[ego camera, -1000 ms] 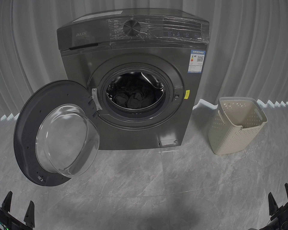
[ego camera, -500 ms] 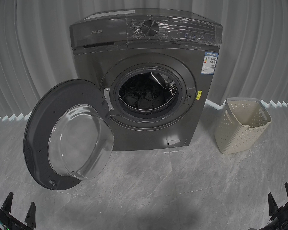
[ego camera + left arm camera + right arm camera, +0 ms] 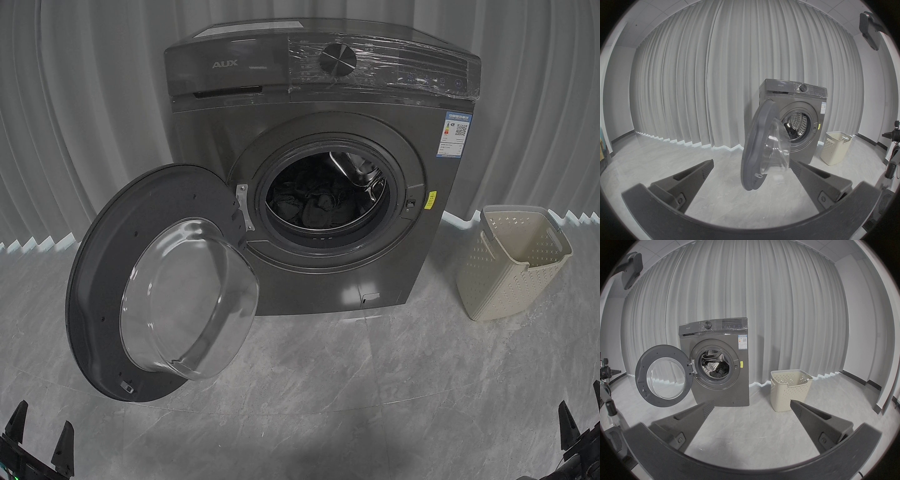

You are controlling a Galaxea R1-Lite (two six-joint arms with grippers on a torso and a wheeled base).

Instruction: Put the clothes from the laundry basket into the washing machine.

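The grey washing machine [image 3: 325, 125] stands ahead with its round door [image 3: 162, 281] swung wide open to the left. Dark clothes [image 3: 312, 203] lie inside the drum. The cream laundry basket [image 3: 512, 262] sits on the floor to the machine's right, and nothing shows inside it. My left gripper [image 3: 39, 431] is low at the bottom left corner, open and holding nothing. My right gripper [image 3: 581, 412] is low at the bottom right corner, open and holding nothing. The machine [image 3: 793, 118] and basket [image 3: 836, 151] appear far off in the left wrist view, and likewise the machine [image 3: 715, 362] and basket [image 3: 789, 390] in the right wrist view.
Grey marble-look floor [image 3: 350, 387] spreads between me and the machine. Pleated grey curtains [image 3: 75, 125] hang behind it. The open door juts out over the floor on the left.
The whole head view has shifted: the machine, door and basket slid to the right in the picture as the camera moved. Both grippers keep their places, open.
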